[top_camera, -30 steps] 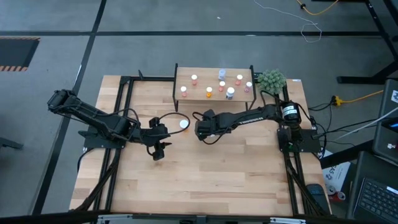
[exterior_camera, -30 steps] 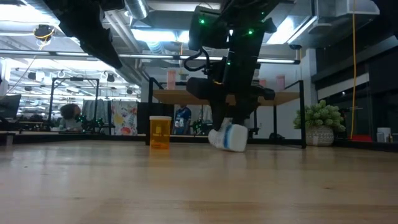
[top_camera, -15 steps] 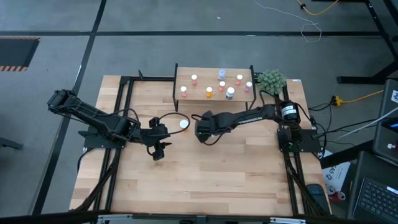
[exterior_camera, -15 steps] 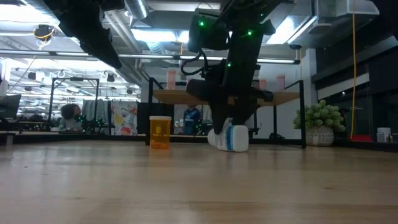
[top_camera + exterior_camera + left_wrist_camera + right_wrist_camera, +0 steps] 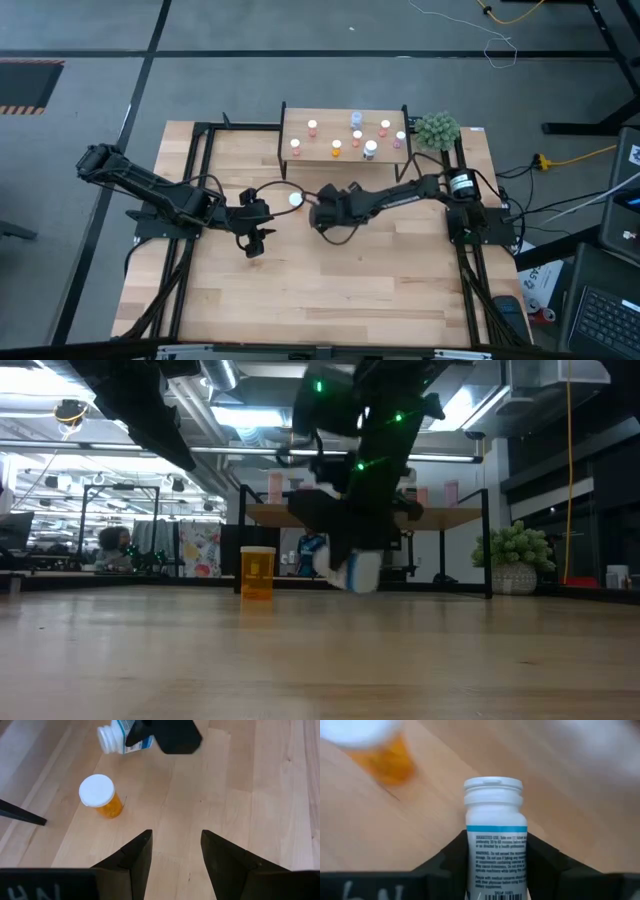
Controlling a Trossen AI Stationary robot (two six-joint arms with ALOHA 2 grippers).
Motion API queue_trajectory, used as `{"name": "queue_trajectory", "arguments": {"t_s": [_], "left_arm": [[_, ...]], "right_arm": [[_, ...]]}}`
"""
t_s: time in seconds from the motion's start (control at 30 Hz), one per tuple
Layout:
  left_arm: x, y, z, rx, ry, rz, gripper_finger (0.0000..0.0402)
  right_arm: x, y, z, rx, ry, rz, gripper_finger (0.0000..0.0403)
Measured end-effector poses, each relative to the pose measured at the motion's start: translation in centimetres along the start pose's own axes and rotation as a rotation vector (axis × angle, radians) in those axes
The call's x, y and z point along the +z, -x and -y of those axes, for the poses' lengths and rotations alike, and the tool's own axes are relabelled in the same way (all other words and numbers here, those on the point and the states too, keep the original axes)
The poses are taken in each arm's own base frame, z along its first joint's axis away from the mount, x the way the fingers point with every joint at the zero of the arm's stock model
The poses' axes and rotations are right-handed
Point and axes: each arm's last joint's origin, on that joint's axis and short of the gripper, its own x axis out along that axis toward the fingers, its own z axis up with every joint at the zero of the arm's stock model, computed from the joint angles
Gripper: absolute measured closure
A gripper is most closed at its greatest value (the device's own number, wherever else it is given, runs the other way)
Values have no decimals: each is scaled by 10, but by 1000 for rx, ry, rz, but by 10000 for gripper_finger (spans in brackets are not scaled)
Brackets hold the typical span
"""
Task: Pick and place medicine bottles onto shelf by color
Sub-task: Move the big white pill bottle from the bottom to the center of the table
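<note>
Gripping a white medicine bottle (image 5: pixel 495 845) with a blue band (its printed label faces the wrist camera), the right gripper (image 5: pixel 322 212) sits at the centre of the high view, its fingers (image 5: pixel 451 860) clamped on either side of the body. In the low view the bottle hangs tilted, clear of the counter (image 5: pixel 320 660). An orange bottle (image 5: pixel 257 572) with a white cap stands upright just left of it. The left gripper (image 5: pixel 255 240) waits left of centre, its fingers (image 5: pixel 137 855) spread apart with nothing between them. The shelf (image 5: pixel 345 150), upper centre, carries several small capped bottles; a green plant (image 5: pixel 437 128) stands at its right end.
</note>
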Motion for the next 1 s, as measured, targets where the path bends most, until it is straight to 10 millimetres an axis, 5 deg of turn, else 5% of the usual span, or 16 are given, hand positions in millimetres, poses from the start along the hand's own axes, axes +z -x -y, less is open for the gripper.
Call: {"name": "queue_trajectory", "arguments": {"t_s": [0.23,0.4,0.73,1.0], "left_arm": [[0,0,0,0,0,-1,237],[0,0,0,0,0,-1,237],[0,0,0,0,1,-1,237],[0,0,0,3,2,4,237]], "right_arm": [[-26,33,-32,-93,-33,403,246],[-66,34,-39,-59,-145,533,244],[-122,15,-20,-31,-323,759,244],[-142,-1,4,-116,-221,768,243]]}}
